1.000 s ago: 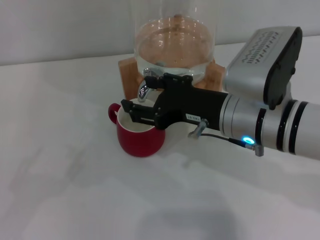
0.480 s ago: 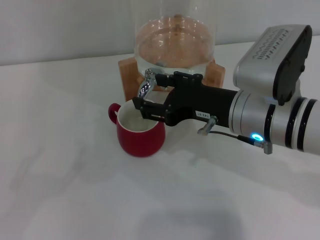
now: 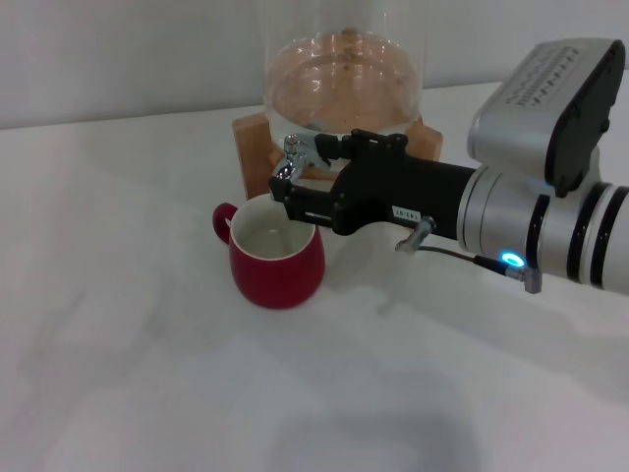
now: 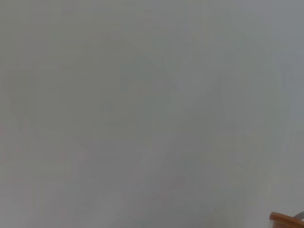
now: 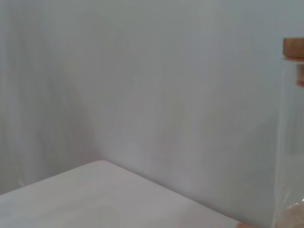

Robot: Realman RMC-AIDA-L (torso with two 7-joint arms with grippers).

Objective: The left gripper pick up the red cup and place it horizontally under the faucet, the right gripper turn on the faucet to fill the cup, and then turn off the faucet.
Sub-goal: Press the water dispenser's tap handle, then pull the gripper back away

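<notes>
The right claw (image 3: 295, 187) is reaching in from the right side, black body on that chunky silver wrist with the blue light lit. Its tips sit right at the faucet (image 3: 288, 169), one up by the chrome lever and one lower, just over the far rim of the red cup (image 3: 275, 252). It doesn't have a grip on the lever; it's spread wide.

The red cup stands upright on the white bench (image 3: 138, 324), directly below the faucet's spout, handle pointing left, white inside showing.

Behind it is the glass dispenser jar (image 3: 344, 79) on its wooden stand (image 3: 254, 147), brownish at the bottom.

The left claw doesn't show anywhere; its wrist view is mostly blank wall.
</notes>
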